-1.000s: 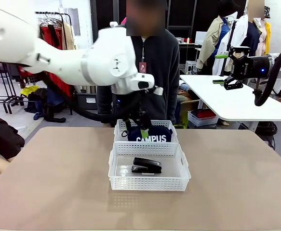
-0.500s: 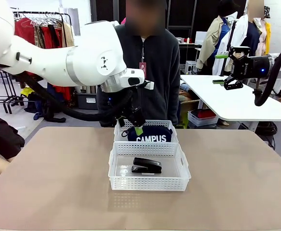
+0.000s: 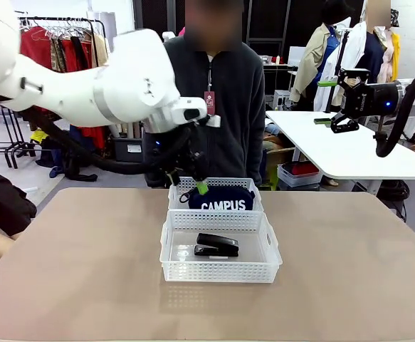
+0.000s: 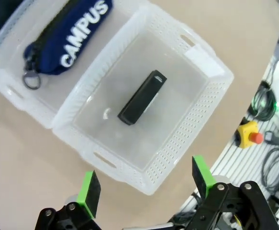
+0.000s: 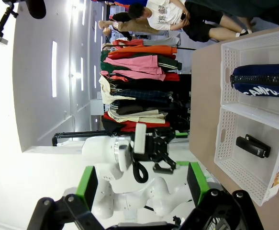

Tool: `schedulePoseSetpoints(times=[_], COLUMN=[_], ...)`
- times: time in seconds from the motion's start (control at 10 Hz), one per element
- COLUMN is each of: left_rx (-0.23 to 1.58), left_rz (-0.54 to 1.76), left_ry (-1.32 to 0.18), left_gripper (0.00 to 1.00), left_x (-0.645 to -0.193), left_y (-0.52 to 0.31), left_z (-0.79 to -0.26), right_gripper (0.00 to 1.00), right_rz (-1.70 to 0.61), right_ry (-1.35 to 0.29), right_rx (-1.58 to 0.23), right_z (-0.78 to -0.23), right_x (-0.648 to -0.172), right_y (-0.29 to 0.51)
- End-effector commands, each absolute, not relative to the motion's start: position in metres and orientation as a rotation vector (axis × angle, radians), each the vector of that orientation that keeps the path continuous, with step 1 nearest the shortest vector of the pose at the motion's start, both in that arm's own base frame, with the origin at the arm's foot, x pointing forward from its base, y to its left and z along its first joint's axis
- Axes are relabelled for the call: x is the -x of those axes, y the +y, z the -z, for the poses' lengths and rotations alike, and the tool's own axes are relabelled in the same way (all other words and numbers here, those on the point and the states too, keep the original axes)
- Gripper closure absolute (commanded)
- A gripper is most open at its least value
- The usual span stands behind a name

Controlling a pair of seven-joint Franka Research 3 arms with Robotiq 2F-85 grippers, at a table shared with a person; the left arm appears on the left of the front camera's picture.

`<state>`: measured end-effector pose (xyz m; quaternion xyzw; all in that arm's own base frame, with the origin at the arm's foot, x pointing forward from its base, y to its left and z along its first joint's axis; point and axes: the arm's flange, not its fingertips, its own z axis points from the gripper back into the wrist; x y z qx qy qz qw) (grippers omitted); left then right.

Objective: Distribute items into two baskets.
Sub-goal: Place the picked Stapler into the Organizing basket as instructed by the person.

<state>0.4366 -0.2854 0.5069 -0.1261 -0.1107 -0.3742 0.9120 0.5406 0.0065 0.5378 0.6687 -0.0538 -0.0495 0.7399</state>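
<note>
Above the table (image 3: 86,271), left gripper (image 3: 187,178) and right gripper (image 3: 339,103) gape wide, empty.

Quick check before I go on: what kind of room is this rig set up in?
Likely a robot lab or workshop with a clothing setup: a rack of hung clothes behind the beige table, a second white table beside it, and a yellow emergency-stop box among floor cables.

White arms (image 3: 86,89), black green-padded jaws
</note>
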Motion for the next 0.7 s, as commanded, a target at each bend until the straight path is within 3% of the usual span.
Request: schedulePoseSetpoints(times=[0.0,0.6], left_rx=[0.352,0.854], left_rz=[0.616,0.365], left_ry=[-0.289,-0.472], left_gripper=[0.00,0.00], left_x=[-0.434,-0.448], left_y=[-0.242,-0.108], left_z=[-0.532,-0.593], right_gripper=[0.00,0.00], right_rz=[0.105,0.105], right_ry=[-0.119,-0.119], right_rx=[-1.467,-1.467], right_z=[-0.540,-0.540], right_x=[-0.539,-0.539], right_y=[0.007,0.007])
